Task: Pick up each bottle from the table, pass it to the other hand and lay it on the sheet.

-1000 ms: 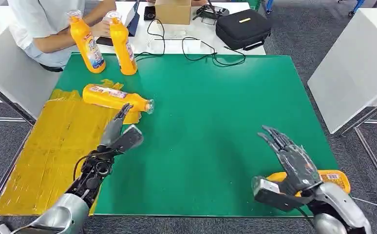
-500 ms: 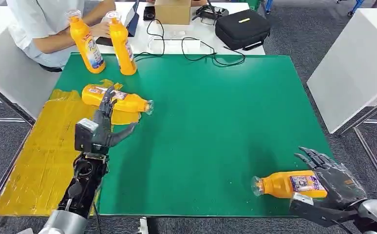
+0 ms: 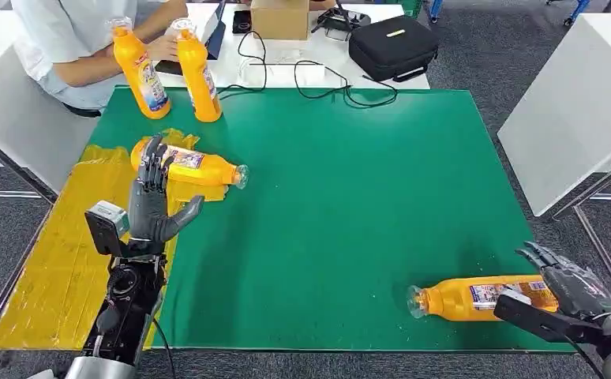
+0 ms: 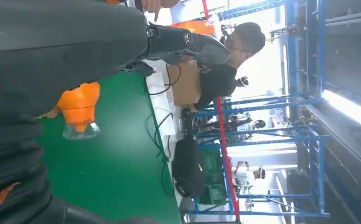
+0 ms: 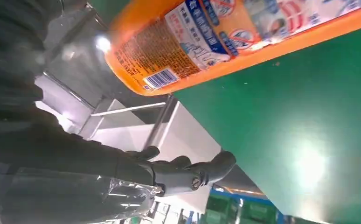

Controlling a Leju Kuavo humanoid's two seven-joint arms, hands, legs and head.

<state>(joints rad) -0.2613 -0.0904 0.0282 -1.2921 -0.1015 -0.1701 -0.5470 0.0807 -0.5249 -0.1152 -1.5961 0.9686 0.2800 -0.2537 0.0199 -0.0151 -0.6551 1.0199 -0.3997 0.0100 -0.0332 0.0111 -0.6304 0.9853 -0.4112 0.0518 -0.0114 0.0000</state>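
Two bottles: orange, labelled, clear-capped, both lying flat.
Near bottle (image 3: 480,298): at table's (image 3: 350,197) near right corner.
Far bottle (image 3: 192,167): on sheet's (image 3: 65,253) far edge.
Right hand (image 3: 567,296): open, has drawn back beside near bottle's base.
Left hand (image 3: 151,209): fingers spread, grasping nothing, has risen over sheet.

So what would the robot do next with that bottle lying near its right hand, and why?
Probably close the right hand around the bottle. That bottle lies on its side on the green mat near the front edge, the hand sits open at its base end, not yet gripping, and the yellow sheet is far across.
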